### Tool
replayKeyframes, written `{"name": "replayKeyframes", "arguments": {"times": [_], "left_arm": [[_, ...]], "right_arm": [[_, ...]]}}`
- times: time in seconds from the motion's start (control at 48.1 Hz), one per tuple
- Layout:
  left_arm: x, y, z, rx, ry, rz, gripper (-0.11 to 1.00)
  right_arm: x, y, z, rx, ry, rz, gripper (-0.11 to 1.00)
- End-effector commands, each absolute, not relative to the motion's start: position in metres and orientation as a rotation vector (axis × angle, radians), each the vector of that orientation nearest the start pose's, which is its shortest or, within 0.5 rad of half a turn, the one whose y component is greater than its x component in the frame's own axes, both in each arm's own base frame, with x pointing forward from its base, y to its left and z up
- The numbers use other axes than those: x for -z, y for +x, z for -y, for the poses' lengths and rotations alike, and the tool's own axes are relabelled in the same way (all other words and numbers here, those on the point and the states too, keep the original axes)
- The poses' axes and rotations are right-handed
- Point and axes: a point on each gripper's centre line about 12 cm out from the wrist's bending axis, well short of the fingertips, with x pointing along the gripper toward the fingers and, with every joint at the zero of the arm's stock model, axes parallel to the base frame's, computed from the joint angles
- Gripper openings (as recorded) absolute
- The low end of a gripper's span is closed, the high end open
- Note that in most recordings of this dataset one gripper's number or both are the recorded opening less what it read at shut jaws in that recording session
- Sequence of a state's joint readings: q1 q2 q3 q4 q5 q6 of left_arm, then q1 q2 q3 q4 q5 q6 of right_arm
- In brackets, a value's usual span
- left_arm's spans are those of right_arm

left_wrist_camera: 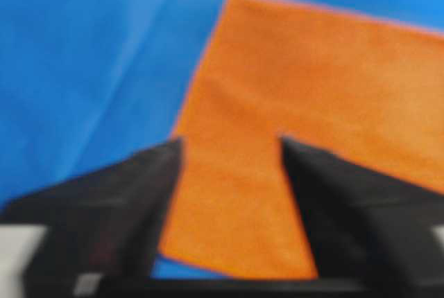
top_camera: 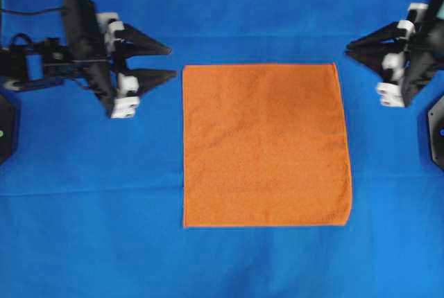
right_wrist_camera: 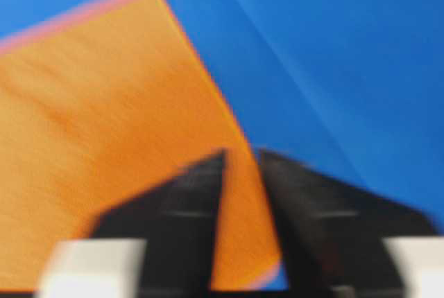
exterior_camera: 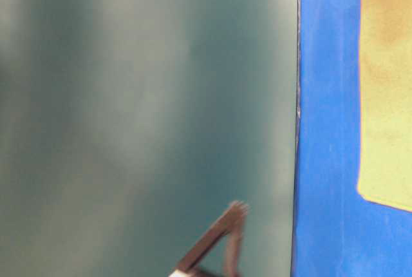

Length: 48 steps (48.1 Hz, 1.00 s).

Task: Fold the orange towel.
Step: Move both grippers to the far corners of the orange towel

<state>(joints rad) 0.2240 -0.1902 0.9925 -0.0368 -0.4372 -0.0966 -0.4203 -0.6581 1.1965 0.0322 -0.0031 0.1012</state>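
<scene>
- Blur softens both wrist views; the weave and hem of the orange towel (top_camera: pixel 266 145) cannot be made out there.
- The table-level view is mostly a dark green blank, with only a strip of the blue cloth (exterior_camera: pixel 325 129) and a pale, washed-out edge of the towel at the right.
- A dark gripper tip pokes up at the bottom of that view; it belongs to the left arm.
- The right gripper (top_camera: pixel 352 48) is partly cut off by the overhead view's right edge.
- The towel lies flat and unfolded in the middle of the blue cloth, all four edges free.
- The left gripper (top_camera: pixel 168 62) sits just beside the towel's upper left corner, jaws apart, holding nothing.
- The right gripper is near the upper right corner, jaws apart and empty.
- Bare blue cloth surrounds the towel on every side.
</scene>
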Motion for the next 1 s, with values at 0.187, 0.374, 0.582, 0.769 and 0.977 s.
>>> {"name": "replayKeyframes", "arguments": {"times": [0.187,0.374,0.582,0.769,0.977], "left_arm": [[-0.136,0.337,-0.103,-0.333,-0.189,-0.424,0.87],[-0.104,0.346,-0.118,-0.366,-0.201,-0.469,0.86],[-0.08,0.356,-0.124,-0.374,-0.21,-0.509,0.86],[-0.073,0.355,-0.122,-0.372,-0.216,-0.552,0.81],[-0.065,0.353,-0.112,-0.337,-0.196,-0.641,0.35]], "right_arm": [[-0.134,0.214,0.116,0.522,0.286,-0.649,0.57],[-0.106,0.216,0.125,0.547,0.304,-0.706,0.56],[-0.09,0.218,0.128,0.55,0.308,-0.735,0.56],[-0.086,0.218,0.127,0.548,0.312,-0.752,0.54],[-0.085,0.218,0.124,0.533,0.306,-0.766,0.16]]}}
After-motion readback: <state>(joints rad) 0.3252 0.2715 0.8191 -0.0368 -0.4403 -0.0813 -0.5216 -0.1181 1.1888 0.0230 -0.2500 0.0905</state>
